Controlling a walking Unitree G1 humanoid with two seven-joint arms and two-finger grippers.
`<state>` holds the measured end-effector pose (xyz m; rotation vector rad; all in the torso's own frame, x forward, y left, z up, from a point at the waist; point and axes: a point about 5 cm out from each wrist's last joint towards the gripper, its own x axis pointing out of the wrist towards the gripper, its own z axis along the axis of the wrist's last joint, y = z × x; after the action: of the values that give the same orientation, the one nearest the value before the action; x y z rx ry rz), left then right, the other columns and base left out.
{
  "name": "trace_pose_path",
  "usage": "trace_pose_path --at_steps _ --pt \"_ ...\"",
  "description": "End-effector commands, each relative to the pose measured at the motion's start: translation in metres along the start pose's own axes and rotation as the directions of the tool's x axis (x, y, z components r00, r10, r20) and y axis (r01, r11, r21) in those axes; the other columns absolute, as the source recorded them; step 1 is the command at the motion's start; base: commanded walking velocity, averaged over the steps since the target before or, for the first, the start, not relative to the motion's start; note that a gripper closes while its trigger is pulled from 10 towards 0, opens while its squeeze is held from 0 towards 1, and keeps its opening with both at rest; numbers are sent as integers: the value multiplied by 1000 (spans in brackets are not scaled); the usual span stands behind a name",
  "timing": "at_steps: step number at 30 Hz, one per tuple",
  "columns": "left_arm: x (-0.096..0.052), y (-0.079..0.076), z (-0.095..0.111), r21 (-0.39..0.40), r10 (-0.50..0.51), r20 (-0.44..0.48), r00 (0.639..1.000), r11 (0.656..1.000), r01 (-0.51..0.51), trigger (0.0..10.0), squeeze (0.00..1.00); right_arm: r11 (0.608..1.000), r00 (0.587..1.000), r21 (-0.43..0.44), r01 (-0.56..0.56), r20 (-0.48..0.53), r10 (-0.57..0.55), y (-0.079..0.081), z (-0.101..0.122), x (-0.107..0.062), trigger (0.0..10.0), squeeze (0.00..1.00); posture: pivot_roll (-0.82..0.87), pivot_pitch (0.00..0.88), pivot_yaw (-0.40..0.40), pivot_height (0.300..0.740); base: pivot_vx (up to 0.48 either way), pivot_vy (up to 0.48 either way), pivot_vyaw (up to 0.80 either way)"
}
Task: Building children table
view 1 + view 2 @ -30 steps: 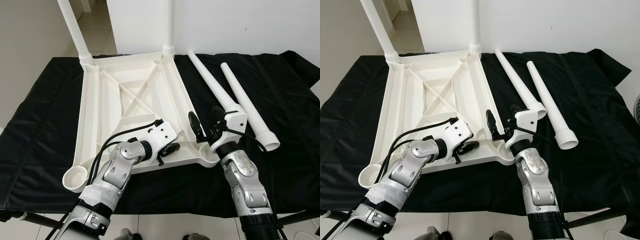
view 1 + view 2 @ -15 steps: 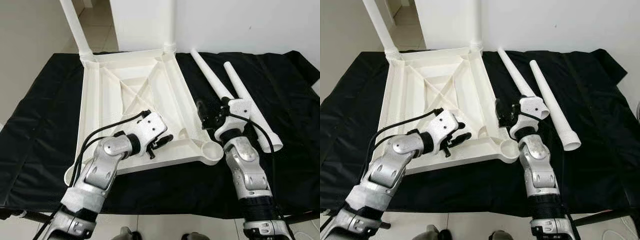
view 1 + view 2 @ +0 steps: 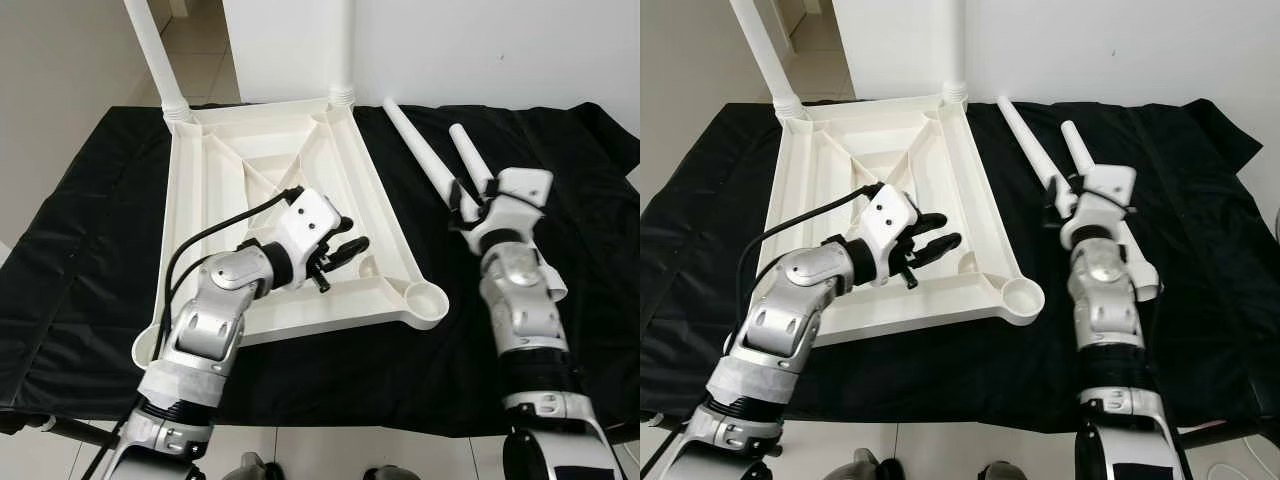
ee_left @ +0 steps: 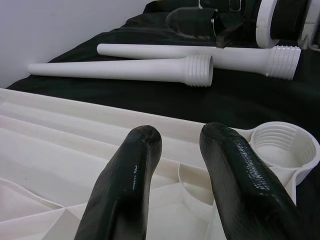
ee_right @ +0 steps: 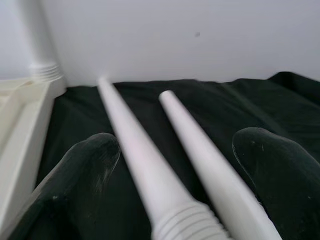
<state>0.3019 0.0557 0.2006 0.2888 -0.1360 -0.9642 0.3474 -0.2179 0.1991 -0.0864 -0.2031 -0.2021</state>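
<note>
Right gripper (image 5: 175, 175) has swung over the two loose legs (image 3: 425, 150), jaws wide astride both, shafts running upper-left; left gripper (image 3: 345, 250) hovers parted.

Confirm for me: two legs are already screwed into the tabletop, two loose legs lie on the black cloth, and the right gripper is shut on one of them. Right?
Not quite. The right gripper is open, not shut: the right wrist view shows its fingers spread wide over the two loose legs, gripping neither. The rest holds.
</note>
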Motion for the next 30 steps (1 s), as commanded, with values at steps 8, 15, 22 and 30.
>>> trace_pose_path --at_steps 8,15,22,30 --pt "7 7 14 -43 169 50 984 985 -167 10000 0 986 983 -33 165 -72 -167 -26 -11 6 10000 0 -140 47 44 740 0 0 0" --pt "13 6 23 -43 168 71 983 985 -165 10000 0 961 951 -44 273 -135 -277 -38 -22 -5 10000 0 -144 47 47 740 0 0 0" --pt "14 6 26 -49 182 79 980 983 -178 10000 0 951 938 -46 305 -160 -309 -36 -33 -33 10000 0 -150 56 50 740 0 0 0" --pt "16 4 28 -50 178 81 981 983 -174 10000 0 948 926 -74 308 -204 -317 -30 -43 -64 10000 0 -156 82 54 740 0 0 0"
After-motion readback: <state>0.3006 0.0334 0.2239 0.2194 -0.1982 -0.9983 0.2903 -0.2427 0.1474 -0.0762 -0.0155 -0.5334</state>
